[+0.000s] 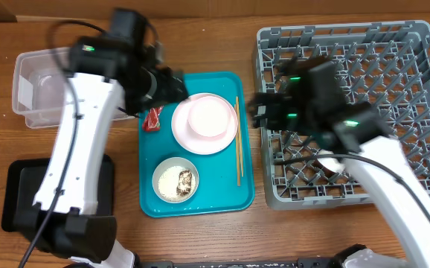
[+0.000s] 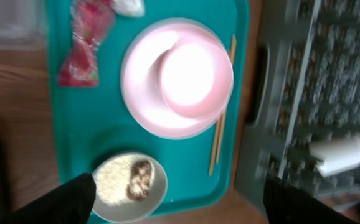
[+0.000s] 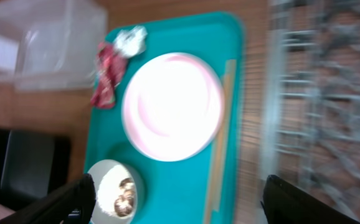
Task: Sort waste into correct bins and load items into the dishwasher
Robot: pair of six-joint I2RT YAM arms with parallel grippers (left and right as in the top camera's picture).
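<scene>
**Progress: one piece racked, tray mostly unsorted**

We note a white cup lying in the grey dish rack on the right; we judge it the only piece loaded so far. The teal tray sits mid-scene on the bench.

Left on the tray:
- pink bowl sitting on the pink plate
- chopsticks along the right rim
- scrap bowl at the near side
- red wrapper and foil ball at the far left

The left pincer and right pincer hover above the tray, both wide and empty. The clear bin and black bin stand at the left.
</scene>
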